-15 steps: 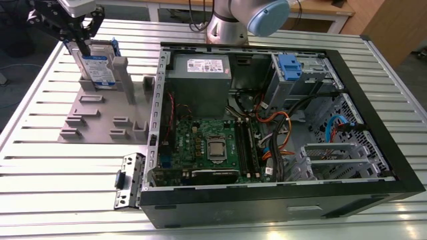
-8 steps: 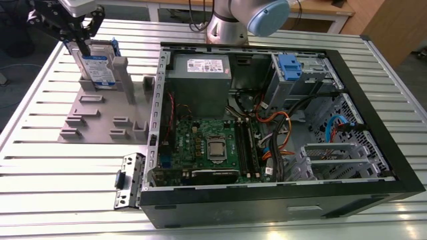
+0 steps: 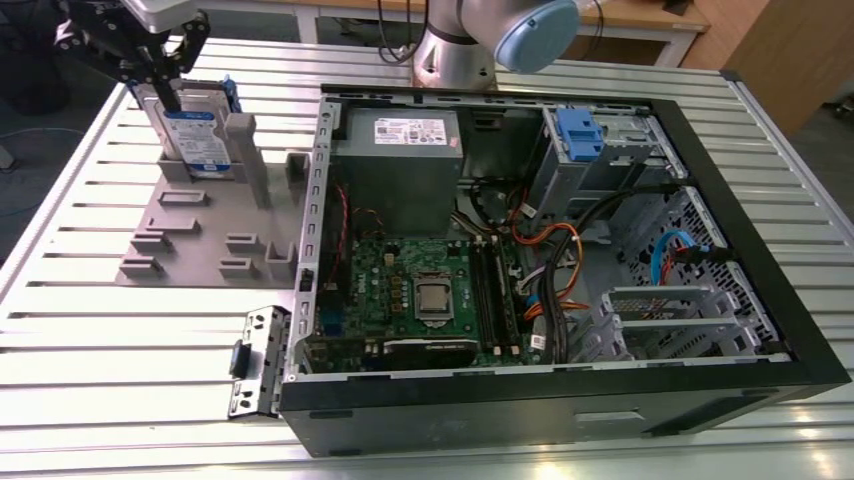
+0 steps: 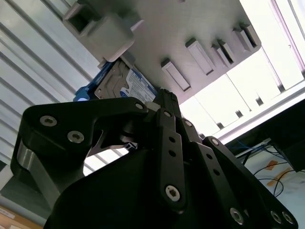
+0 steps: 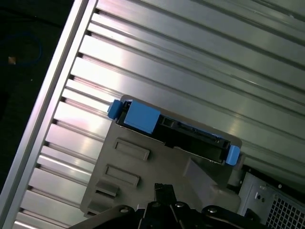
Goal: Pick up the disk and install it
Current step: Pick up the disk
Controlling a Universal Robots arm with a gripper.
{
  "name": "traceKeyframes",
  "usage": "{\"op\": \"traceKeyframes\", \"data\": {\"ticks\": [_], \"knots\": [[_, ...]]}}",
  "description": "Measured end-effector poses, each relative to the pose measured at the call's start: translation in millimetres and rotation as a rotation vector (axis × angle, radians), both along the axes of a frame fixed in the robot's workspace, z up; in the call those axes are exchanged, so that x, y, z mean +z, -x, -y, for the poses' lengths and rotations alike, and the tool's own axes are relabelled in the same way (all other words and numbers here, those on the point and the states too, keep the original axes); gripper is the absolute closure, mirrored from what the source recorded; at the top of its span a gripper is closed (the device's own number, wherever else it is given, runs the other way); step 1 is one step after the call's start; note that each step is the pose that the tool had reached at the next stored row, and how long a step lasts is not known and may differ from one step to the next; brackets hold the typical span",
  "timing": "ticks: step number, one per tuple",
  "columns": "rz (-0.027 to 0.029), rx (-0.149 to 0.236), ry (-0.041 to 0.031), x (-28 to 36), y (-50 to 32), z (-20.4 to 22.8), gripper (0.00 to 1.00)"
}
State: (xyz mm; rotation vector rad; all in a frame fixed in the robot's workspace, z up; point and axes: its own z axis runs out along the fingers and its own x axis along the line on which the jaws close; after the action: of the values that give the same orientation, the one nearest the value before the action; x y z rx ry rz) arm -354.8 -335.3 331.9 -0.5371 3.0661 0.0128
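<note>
The disk (image 3: 196,138) is a flat silver box with a white and blue sticker on its face. A blue plastic frame runs around its sides. It stands up on its edge in a slot at one end of the grey stand (image 3: 200,215), beside the stand's tall post. Its sticker side faces the rest of the stand. In the first wrist view its thin dark edge shows a blue tab at each end.

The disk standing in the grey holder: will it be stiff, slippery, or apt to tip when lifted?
The disk looks like a rigid metal body, so it probably will not bend. Its smooth faces may be slippery. It stands on edge in the grey holder, so it could tip once freed.
</note>
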Motion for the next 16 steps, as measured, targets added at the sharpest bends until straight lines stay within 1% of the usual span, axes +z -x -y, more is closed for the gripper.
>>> {"op": "traceKeyframes", "data": {"ticks": [16], "knots": [[0.0,0.06,0.0,0.0,0.0,0.0,0.9]]}}
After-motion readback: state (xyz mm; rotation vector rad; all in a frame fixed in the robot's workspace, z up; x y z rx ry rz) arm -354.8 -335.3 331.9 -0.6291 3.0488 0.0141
